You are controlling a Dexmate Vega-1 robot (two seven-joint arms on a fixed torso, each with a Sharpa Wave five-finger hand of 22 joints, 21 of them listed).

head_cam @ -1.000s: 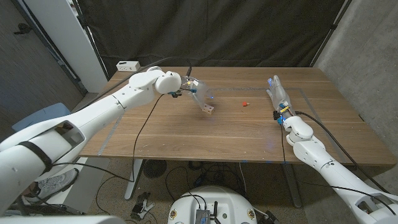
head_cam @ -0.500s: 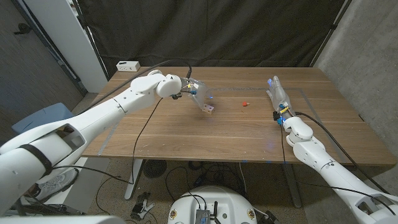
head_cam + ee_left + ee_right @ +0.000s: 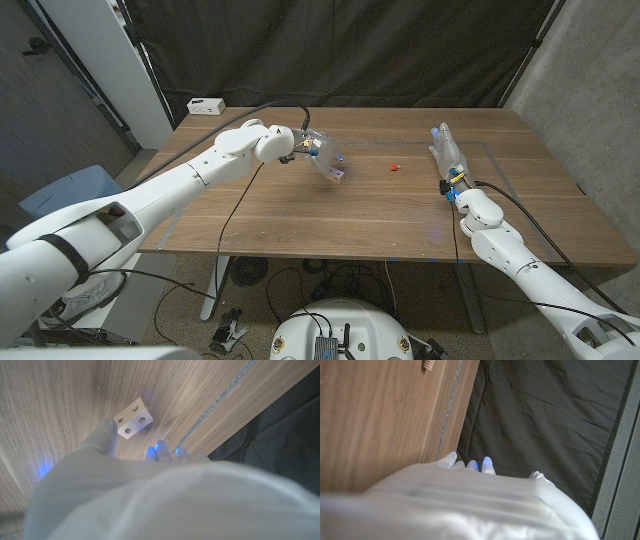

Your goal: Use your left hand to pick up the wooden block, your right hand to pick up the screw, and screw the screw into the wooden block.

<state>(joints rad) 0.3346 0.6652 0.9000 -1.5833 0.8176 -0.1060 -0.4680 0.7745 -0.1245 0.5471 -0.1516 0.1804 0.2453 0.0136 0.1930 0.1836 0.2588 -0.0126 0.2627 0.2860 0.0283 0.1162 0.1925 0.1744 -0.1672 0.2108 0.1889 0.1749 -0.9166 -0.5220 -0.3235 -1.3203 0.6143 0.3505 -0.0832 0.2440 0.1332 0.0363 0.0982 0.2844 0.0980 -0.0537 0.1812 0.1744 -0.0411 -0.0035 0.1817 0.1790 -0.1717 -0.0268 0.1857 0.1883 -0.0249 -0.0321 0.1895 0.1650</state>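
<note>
On the wooden surface [image 3: 330, 215], toward its far middle, the left robot hand [image 3: 322, 158] reaches down over the wooden block [image 3: 339, 176]. In the head view the block sits at the hand's fingertips, just at the tabletop. The left wrist view shows the block [image 3: 132, 418] as a pale cuboid with two round holes in each of its two visible faces, lying on the wood grain just beyond the fingers [image 3: 106, 432]. One finger comes up against the block's near corner, while two blue-lit fingertips stand off to its side. The fingers are spread and nothing is clasped between them, so the left robot hand is open and the block is not lifted.

A little to the right of the block, on bare wood, lies the small red screw [image 3: 394, 167], apart from both robot hands.

The right robot hand [image 3: 447, 152] is near the right side of the surface, fingers extended toward the far edge and holding nothing. From the right wrist view its fingertips [image 3: 487, 463] point past the edge of the surface toward the black curtain [image 3: 350, 50]; a couple of them glow blue.

A white box [image 3: 205, 105] sits at the far left corner of the surface, and a black cable [image 3: 232, 205] trails across the wood beneath the left arm.
</note>
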